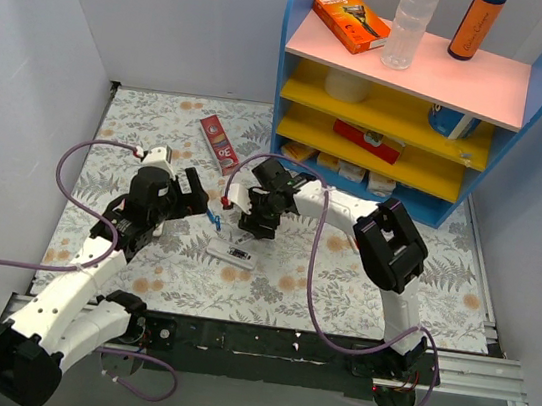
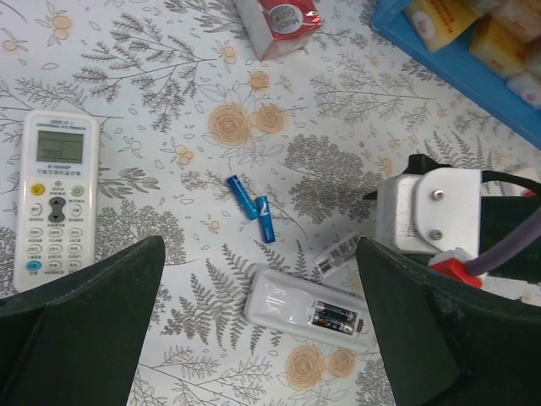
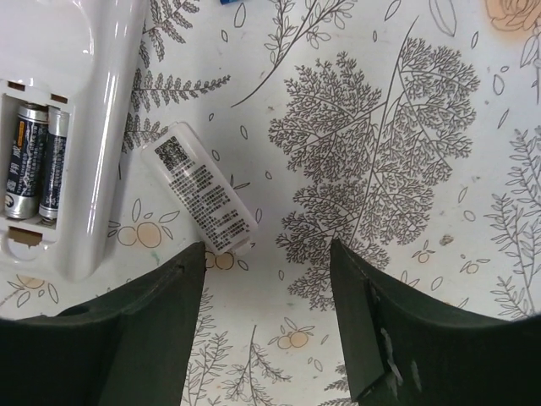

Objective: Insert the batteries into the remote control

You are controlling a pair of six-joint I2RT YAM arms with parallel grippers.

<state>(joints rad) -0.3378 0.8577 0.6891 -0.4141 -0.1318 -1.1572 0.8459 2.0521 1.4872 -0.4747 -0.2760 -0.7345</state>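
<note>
White remote control (image 2: 283,303) lies face down on the cloth, batteries (image 3: 35,161) in its open bay. Left gripper (image 2: 260,254) gapes wide, empty; right gripper (image 3: 266,254) is spread, empty, beside the loose cover (image 3: 203,199)

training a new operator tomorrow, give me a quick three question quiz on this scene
1. True or false: the battery cover is clipped onto the remote.
2. How many batteries sit inside it?
3. The left hand and right hand are: A) both open and empty; B) both shut on batteries; C) left shut on the cover.
Key: 1 false, it lies on the table beside the remote; 2 two; 3 A.
</note>
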